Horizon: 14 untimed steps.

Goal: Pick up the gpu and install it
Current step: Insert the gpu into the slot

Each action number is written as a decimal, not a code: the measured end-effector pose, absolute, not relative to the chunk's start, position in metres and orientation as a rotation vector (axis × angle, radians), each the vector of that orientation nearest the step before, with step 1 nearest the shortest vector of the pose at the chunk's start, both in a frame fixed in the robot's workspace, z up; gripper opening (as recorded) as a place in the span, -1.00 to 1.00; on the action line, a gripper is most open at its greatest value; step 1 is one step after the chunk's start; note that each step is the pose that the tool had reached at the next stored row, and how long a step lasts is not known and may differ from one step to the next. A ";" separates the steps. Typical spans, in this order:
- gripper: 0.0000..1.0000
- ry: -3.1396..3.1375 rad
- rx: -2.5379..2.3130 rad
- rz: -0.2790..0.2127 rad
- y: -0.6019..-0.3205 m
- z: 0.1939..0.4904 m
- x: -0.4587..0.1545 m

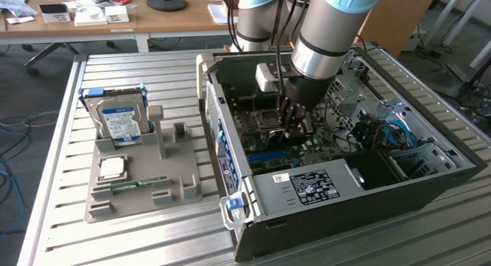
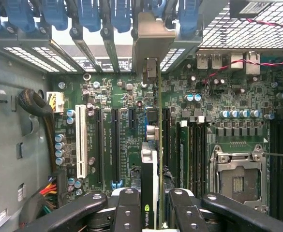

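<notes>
The gpu (image 2: 159,145) is seen edge-on in the wrist view as a thin dark green card, with its silver bracket (image 2: 153,38) reaching up to the case's rear slot openings. My gripper (image 2: 153,212) is shut on the card's near end, with black fingers (image 2: 129,208) on either side of it. The card stands upright over the motherboard's expansion slots (image 2: 107,145). I cannot tell whether it sits in a slot. In the exterior view my gripper (image 1: 295,125) is lowered into the open computer case (image 1: 429,180), with the dark gpu (image 1: 286,137) below its fingers.
A grey fixture (image 1: 138,205) on the exterior view's left carries a hard drive (image 1: 119,119), a CPU (image 1: 112,167) and a RAM stick (image 1: 130,185). Inside the case are the power supply (image 1: 311,185), the CPU socket (image 2: 235,176), cable bundles (image 2: 32,104) and blue slot clips (image 2: 88,14).
</notes>
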<state>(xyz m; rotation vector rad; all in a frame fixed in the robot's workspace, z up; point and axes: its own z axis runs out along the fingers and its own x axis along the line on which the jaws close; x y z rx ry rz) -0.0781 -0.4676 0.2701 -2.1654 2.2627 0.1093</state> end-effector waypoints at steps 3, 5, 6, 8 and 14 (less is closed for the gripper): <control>-0.47 2.263 -2.165 0.109 -0.468 0.270 -0.079; -0.47 2.263 -2.166 0.109 -0.468 0.270 -0.079; -0.47 2.263 -2.166 0.109 -0.468 0.270 -0.079; -0.47 2.263 -2.165 0.109 -0.468 0.270 -0.079; -0.47 2.263 -2.165 0.109 -0.468 0.270 -0.081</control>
